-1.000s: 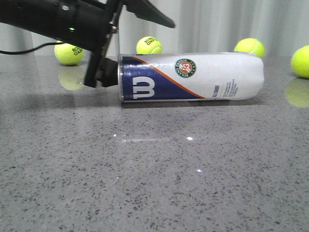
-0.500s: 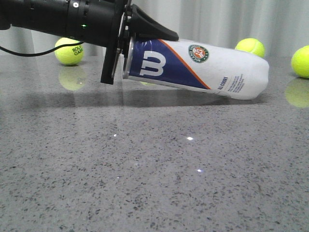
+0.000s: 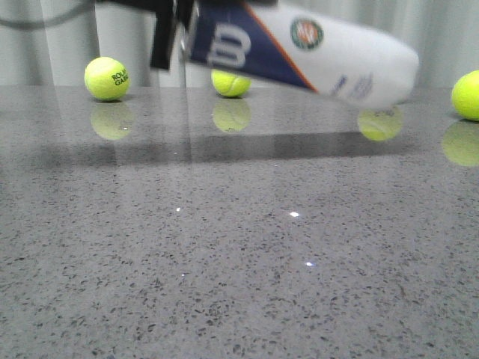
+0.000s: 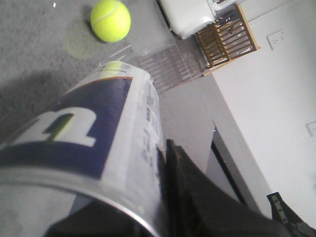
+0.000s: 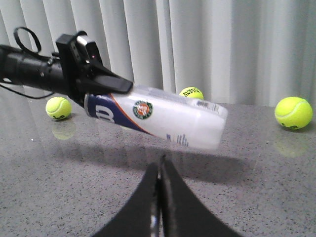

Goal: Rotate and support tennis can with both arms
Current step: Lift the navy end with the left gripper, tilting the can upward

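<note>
Up off the table [image 3: 239, 247], across the far-centre of the scene, hangs the tennis can [image 3: 314, 48]. Long axis runs left-right, nearly level, w/ the right end drooping lower than the left. No part of it touches the table; its shadow lies on the surface below.

Left gripper [image 5: 96, 84] is clamped on the can's left end, at the metal rim by the navy "W" band. One finger [image 4: 197, 207] lies along the can's side in the left wrist view. Left arm comes in from the left, roughly in line w/ the can, so the whole can cantilevers off that one grip.

Right gripper [image 5: 160, 197] has its fingers together, tips touching, holding nothing. It sits nearer the camera side than the can and about level with its held end, pointing toward the can's middle-to-right part. Clear gap between tips and can.

Key relation: the free, sagging end is on the right, i.e. the right arm's side, and it's the unsupported one. Likely next job is for the left arm to let go of the can and grip it again; right gripper stays still and shut.

Tennis balls [image 3: 107, 78] rest on the far part of the table, apart from the can.
</note>
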Controlling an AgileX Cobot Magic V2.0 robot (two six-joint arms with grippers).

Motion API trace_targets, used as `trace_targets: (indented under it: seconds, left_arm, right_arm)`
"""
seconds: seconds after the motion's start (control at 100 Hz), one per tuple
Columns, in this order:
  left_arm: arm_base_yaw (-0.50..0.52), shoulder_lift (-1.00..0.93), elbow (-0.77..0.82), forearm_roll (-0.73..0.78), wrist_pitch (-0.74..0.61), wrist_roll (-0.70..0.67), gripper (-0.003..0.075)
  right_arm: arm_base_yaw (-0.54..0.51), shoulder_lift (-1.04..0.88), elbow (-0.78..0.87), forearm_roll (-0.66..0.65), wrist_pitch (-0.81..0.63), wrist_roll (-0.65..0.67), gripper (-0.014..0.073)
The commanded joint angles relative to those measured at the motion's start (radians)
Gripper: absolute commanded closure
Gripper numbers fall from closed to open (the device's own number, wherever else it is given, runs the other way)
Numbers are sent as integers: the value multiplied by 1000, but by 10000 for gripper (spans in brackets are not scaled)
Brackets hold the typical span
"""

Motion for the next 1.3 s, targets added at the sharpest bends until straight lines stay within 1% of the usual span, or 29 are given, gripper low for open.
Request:
trace_targets:
  seconds: [0.0, 0.07, 0.11, 0.19, 0.25, 0.28, 0.29, 0.37, 0.38, 0.39, 0.5, 0.56, 0.61, 0.69, 0.78, 0.93, 1.14, 1.23, 1.29]
  left_arm:
    - [-10, -132, -51, 41, -23, 11, 739]
    - [-10, -194, -78, 179, -52, -5, 739]
    - [-10, -225, -96, 268, -60, -38, 739]
    - [-10, -272, -134, 440, -70, -155, 739]
    - [-10, -304, -166, 612, -60, -252, 739]
    - [-10, -311, -177, 664, -49, -283, 739]
    - [-10, -315, -188, 698, -42, -313, 739]
    - [-10, -329, -227, 889, 4, -410, 739]
    - [-10, -329, -231, 889, 9, -418, 739]
    - [-10, -332, -238, 930, 20, -431, 739]
    - [-14, -332, -301, 1117, 95, -525, 739]
    - [-35, -332, -340, 1235, 138, -574, 739]
    - [-55, -332, -371, 1305, 177, -616, 739]
    - [-101, -326, -409, 1416, 246, -647, 739]
    - [-155, -326, -423, 1470, 251, -650, 739]
    - [-213, -309, -423, 1475, 251, -650, 739]
    - [-217, -255, -423, 1479, 251, -648, 738]
    - [-217, -239, -423, 1477, 251, -599, 738]
    - [-217, -232, -423, 1477, 251, -592, 738]
  right_arm:
    - [-6, 14, -23, 3, -82, -7, 663]
    - [-6, 14, -23, 3, -82, -7, 663]
    - [-6, 14, -23, 3, -82, -7, 663]
    - [-6, 14, -23, 3, -82, -7, 663]
    - [-6, 14, -23, 3, -82, -7, 663]
    - [-6, 14, -23, 3, -82, -7, 663]
    - [-6, 14, -23, 3, -82, -7, 663]
    - [-6, 14, -23, 3, -82, -7, 663]
    - [-6, 14, -23, 3, -82, -7, 663]
    - [-6, 14, -23, 3, -82, -7, 663]
    - [-6, 14, -23, 3, -82, -7, 663]
    - [-6, 14, -23, 3, -82, -7, 663]
    - [-6, 14, -23, 3, -82, -7, 663]
    - [-6, 14, -23, 3, -82, -7, 663]
    - [-6, 14, -23, 3, -82, -7, 663]
    - [-6, 14, -23, 3, -82, -7, 663]
    - [-6, 14, -23, 3, -82, -7, 663]
    - [-6, 14, -23, 3, -82, -7, 663]
    - [-6, 14, -23, 3, -82, -7, 663]
